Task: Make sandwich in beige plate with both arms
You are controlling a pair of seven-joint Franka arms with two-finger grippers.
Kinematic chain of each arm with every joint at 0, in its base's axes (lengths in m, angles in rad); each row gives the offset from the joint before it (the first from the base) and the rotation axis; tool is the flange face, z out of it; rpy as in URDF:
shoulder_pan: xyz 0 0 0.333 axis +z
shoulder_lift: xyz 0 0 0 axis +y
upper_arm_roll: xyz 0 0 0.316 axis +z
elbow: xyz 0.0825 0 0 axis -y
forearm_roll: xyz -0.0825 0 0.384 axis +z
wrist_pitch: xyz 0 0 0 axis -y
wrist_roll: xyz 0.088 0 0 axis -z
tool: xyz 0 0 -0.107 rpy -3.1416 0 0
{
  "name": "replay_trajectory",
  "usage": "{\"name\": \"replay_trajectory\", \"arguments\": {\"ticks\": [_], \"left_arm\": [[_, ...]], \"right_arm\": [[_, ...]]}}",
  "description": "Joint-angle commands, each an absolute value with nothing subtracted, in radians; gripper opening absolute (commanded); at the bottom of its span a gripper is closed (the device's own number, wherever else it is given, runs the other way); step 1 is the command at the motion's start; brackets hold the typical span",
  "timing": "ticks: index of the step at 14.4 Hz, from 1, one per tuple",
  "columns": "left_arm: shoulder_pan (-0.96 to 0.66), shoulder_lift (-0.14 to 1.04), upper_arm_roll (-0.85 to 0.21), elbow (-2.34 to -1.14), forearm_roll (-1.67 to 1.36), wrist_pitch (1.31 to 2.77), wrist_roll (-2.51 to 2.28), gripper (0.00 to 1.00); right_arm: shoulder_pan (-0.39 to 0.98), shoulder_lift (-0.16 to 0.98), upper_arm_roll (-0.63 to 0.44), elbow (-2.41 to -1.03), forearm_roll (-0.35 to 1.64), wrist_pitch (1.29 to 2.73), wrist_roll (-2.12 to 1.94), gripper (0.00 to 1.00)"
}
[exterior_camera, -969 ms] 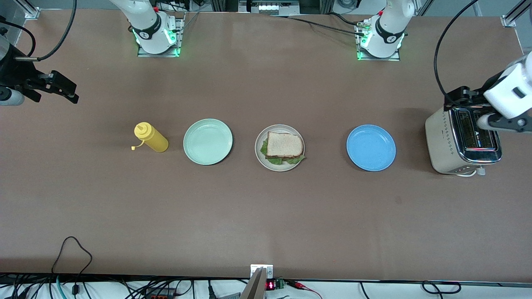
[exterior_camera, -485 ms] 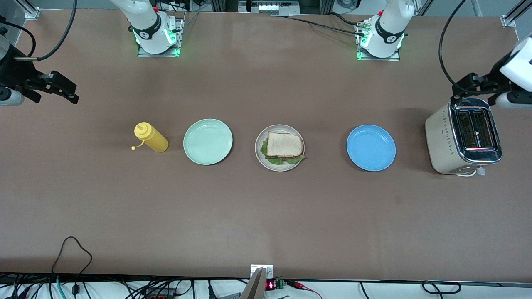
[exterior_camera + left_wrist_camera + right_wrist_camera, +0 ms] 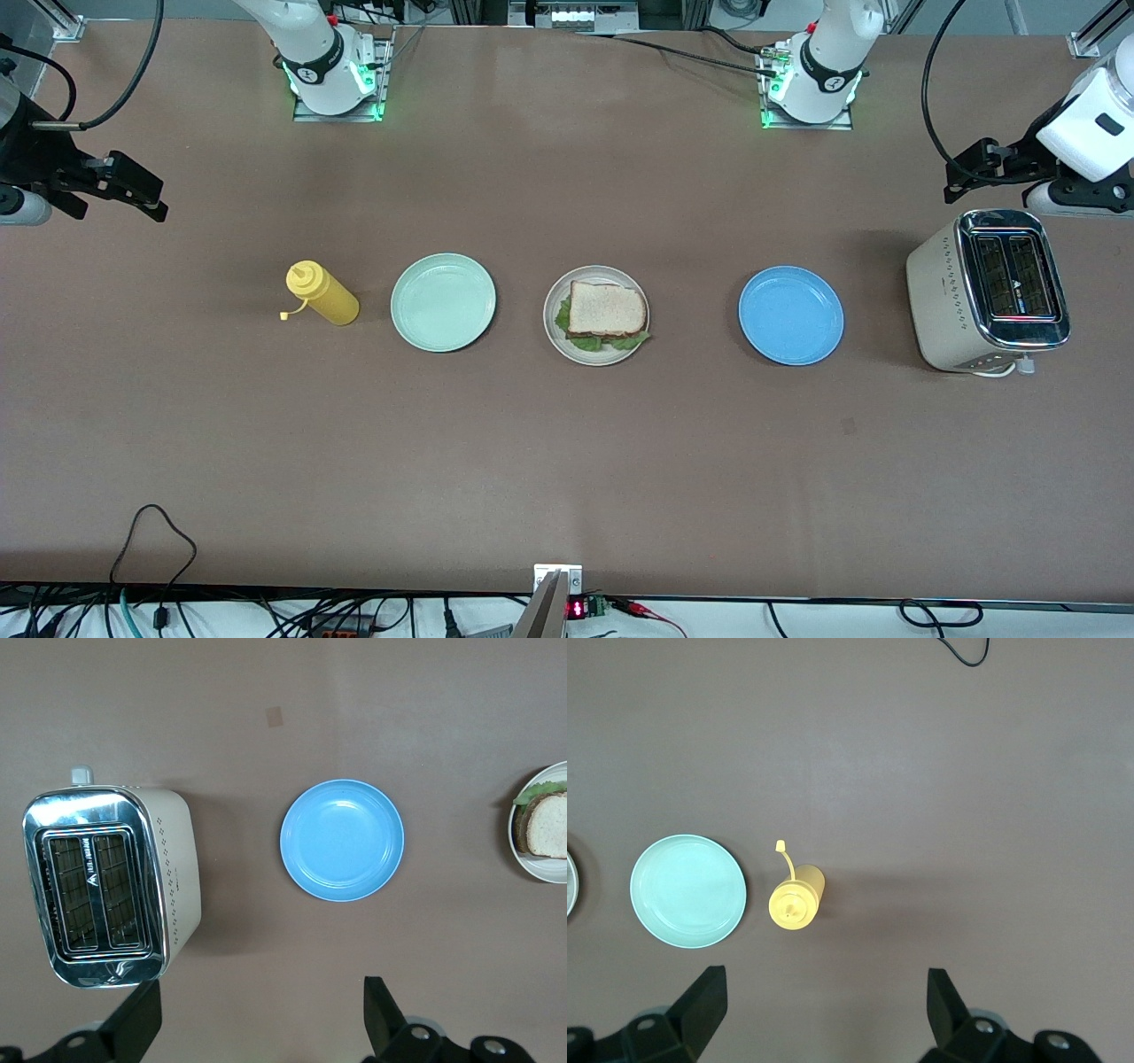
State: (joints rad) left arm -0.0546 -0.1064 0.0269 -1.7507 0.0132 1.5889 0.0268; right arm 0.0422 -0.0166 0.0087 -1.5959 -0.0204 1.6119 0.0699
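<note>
The sandwich, a tan bread slice on top with green lettuce sticking out under it, lies on the beige plate at the middle of the table. The left wrist view catches them at its edge: sandwich, beige plate. My left gripper hangs open and empty over bare table beside the toaster, at the left arm's end; its fingers hold nothing. My right gripper waits open and empty over bare table at the right arm's end, also seen wide apart in its wrist view.
A row runs across the table: a yellow squeeze bottle, a mint-green plate, the beige plate, a blue plate and a cream-and-chrome toaster. Cables lie along the table edge nearest the camera.
The left gripper has moved off from above the toaster toward the robots' bases and now hangs beside it. The right arm and everything on the table have stayed put.
</note>
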Motion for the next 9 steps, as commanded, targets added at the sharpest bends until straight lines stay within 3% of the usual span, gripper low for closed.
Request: {"name": "replay_trajectory", "arguments": {"ticks": [1,9], "left_arm": [[-0.063,-0.087,0.032,-1.715,0.034,1.566,0.025,1.0],[-0.063,-0.086,0.031,-1.712,0.032,1.559,0.055,1.0]], "right_arm": [[0.035,-0.041,0.014,-1.623,-0.009,1.629,0.055,1.0],[0.035,-0.041,0.014,-1.623,-0.009,1.629,0.057,1.0]]}}
